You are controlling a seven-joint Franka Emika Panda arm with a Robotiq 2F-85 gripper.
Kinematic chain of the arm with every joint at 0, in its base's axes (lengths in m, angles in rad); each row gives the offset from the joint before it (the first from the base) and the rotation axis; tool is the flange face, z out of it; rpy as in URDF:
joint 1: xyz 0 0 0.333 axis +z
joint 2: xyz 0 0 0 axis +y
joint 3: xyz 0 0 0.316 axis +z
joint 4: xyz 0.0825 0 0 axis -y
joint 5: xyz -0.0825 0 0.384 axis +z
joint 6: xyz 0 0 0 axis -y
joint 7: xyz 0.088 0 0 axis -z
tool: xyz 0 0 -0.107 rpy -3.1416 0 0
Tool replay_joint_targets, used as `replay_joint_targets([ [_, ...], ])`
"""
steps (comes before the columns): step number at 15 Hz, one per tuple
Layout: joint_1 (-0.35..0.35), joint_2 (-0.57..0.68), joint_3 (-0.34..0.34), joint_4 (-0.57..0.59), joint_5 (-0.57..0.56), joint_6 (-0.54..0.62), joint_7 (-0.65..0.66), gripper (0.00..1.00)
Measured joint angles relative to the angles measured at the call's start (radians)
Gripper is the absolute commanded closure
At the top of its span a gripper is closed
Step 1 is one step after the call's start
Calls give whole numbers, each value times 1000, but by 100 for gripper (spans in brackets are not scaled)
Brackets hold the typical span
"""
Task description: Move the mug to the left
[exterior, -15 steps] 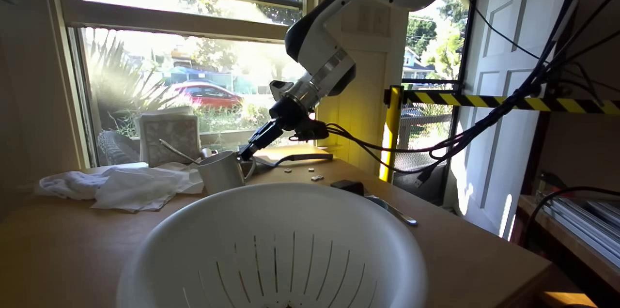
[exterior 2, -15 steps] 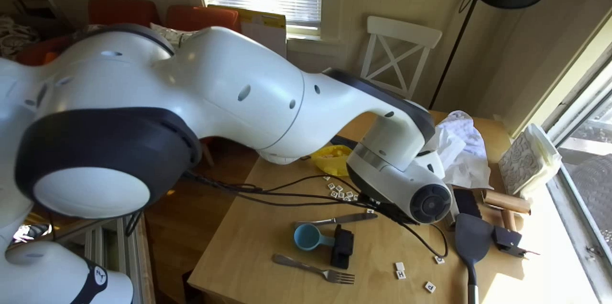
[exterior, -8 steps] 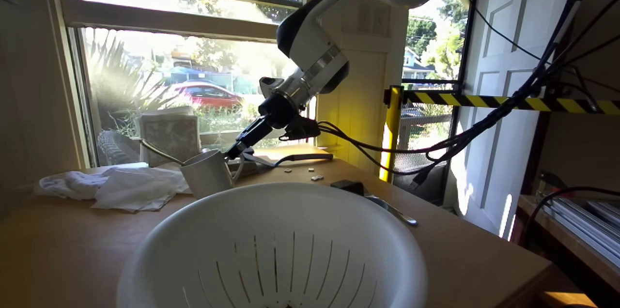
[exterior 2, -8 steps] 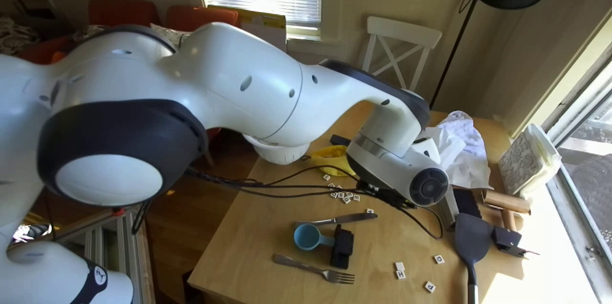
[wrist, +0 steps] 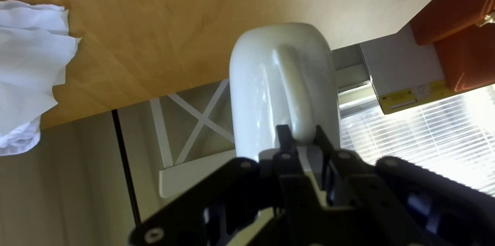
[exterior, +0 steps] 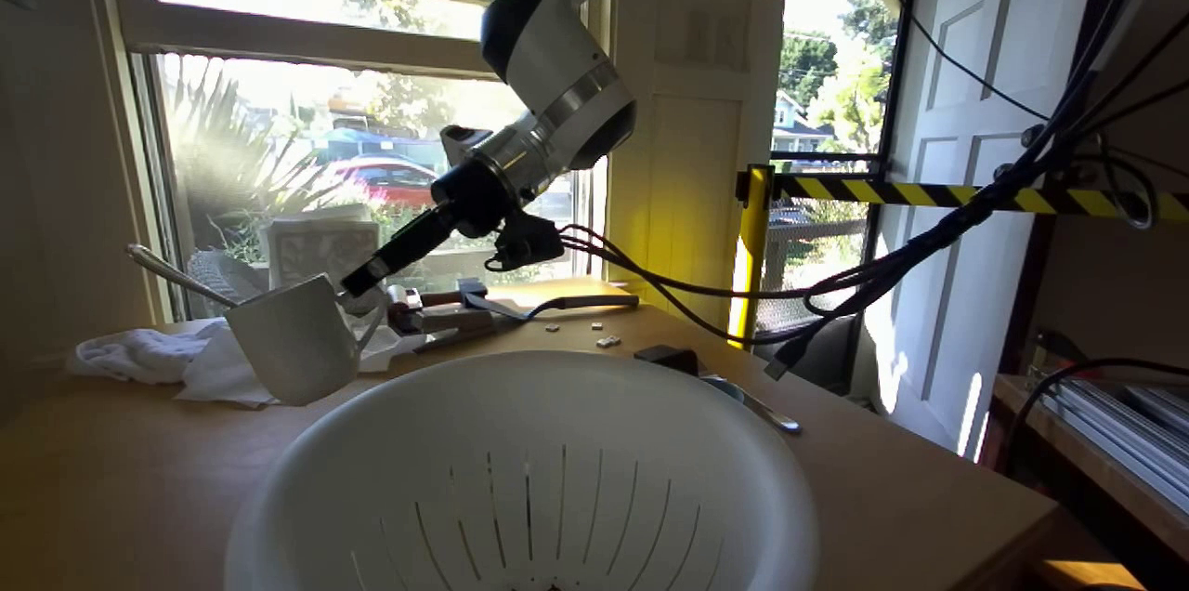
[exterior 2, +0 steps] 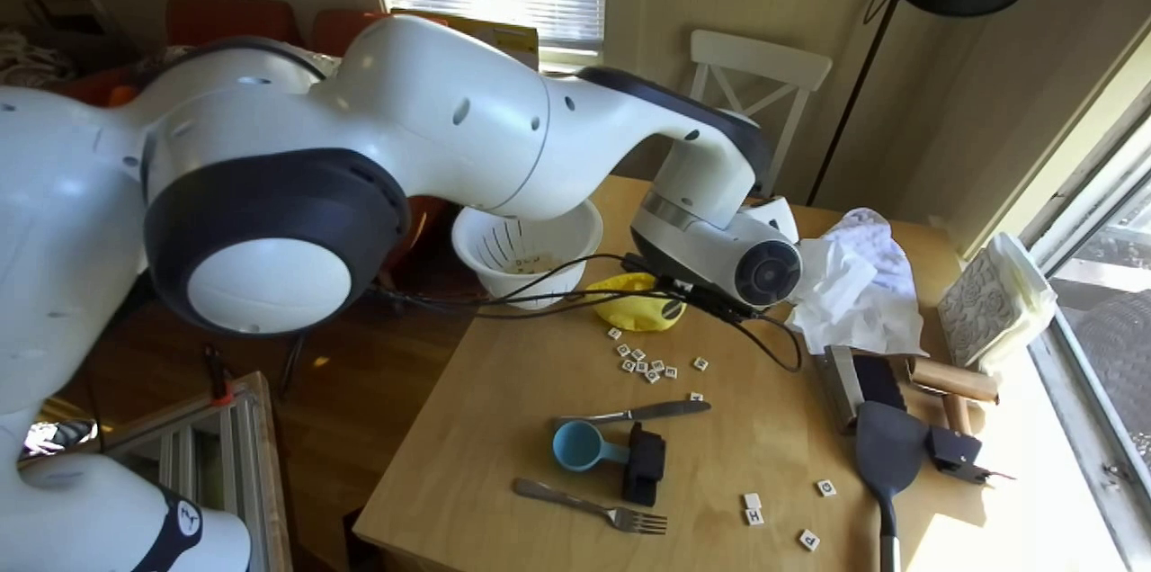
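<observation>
The mug [exterior: 293,340] is plain and white, smooth-sided, glossy in the wrist view, with one side handle [wrist: 294,95]. In an exterior view it leans, mouth tipped to the upper left, and a metal utensil [exterior: 176,275] slants out over its lip. There it appears just past the far left rim of the big slotted white colander [exterior: 539,410]. Its base clears the table.

The table [exterior: 121,479] is pale wood and spreads around the colander. Crumpled white cloth or paper [exterior: 149,354] lies beyond the colander, to its left in that view; a spatula [exterior: 590,301] lies straight past it. In an exterior view a yellow item [exterior 2: 634,311] is just beside the colander, some letter tiles [exterior 2: 641,367] are near it, and a knife [exterior 2: 661,410], a blue measuring cup [exterior 2: 575,446] and a fork [exterior 2: 575,501] are farther off. A bright window [exterior: 353,43] is well behind the colander, with a white panelled door [exterior: 966,154] away to its right.

In the wrist view the gripper [wrist: 301,134] has its black jaws drawn in to the thickness of the handle, one on each side, pinching its end. The mug's body reaches out ahead of the tips. In an exterior view the jaws come down from the upper right, above the colander's far rim, with the body hanging below and left of them.
</observation>
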Motion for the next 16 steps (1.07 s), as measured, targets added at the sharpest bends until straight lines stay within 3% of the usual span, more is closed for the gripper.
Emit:
replay_joint_targets([
  [2,-1,7,0,10,0,0,2,85],
  [3,-2,10,-1,12,0,0,2,96],
  [9,-1,64,6,47,14,0,-16,96],
  [16,1,229,71,250,163,-4,-139,96],
])
